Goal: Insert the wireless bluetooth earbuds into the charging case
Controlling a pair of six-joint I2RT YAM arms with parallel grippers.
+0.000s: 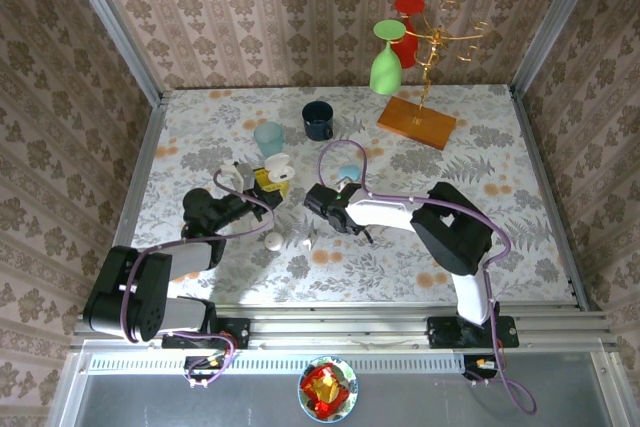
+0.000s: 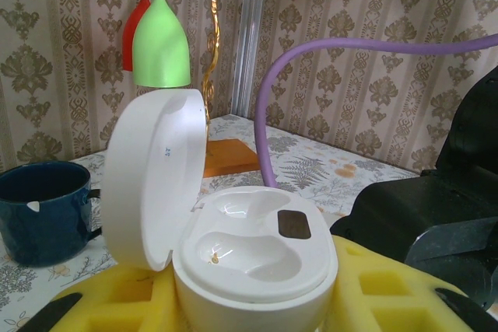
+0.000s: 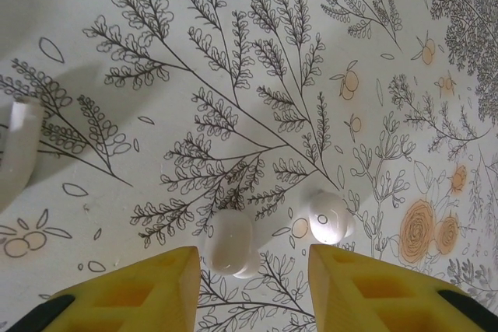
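The right pincer (image 3: 250,289) has yellow pads (image 3: 148,293), matt and foam-like with a fine grain. Just ahead of them lie the earbuds (image 3: 230,242), smooth glossy white plastic that catches highlights. The bench (image 3: 233,75) beneath has a matt printed covering; whether it is cloth or paper I cannot tell. In the left pincer (image 2: 253,305) sits the charging case (image 2: 249,258), the same smooth, glossy white plastic. Beyond it are a mug (image 2: 39,207) with a shiny dark blue glaze, a green goblet (image 2: 159,40) that is smooth and softly shiny, and a stand (image 2: 214,13) of gold-toned metal wire on a wood-like base (image 2: 229,157).
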